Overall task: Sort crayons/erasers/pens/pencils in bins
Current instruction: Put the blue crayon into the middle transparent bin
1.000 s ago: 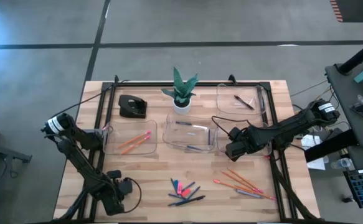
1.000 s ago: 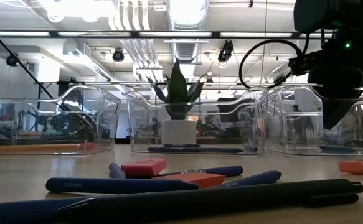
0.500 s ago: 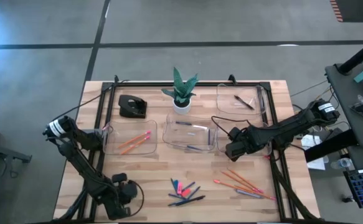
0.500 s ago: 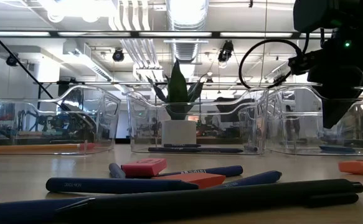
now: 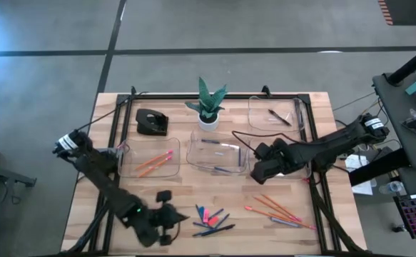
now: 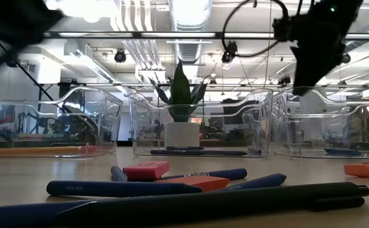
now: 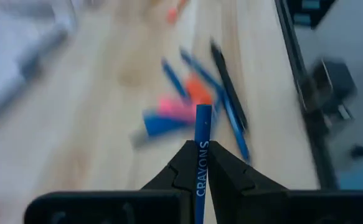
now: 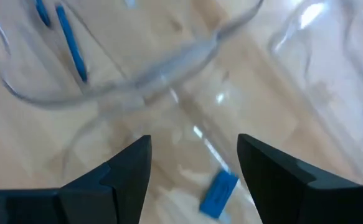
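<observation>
While the left gripper [image 7: 198, 163] is clamping a blue crayon [image 7: 202, 143], it is hanging beside the loose pile [image 5: 211, 220] at six o'clock, having swung in from the seven o'clock corner since a second ago; a crayon pickup appears done, delivery pending. The right gripper [image 8: 193, 165], fingers spread and empty, is now edging toward the centre bin [image 5: 195, 165], above a blue eraser [image 8: 218, 193].
</observation>
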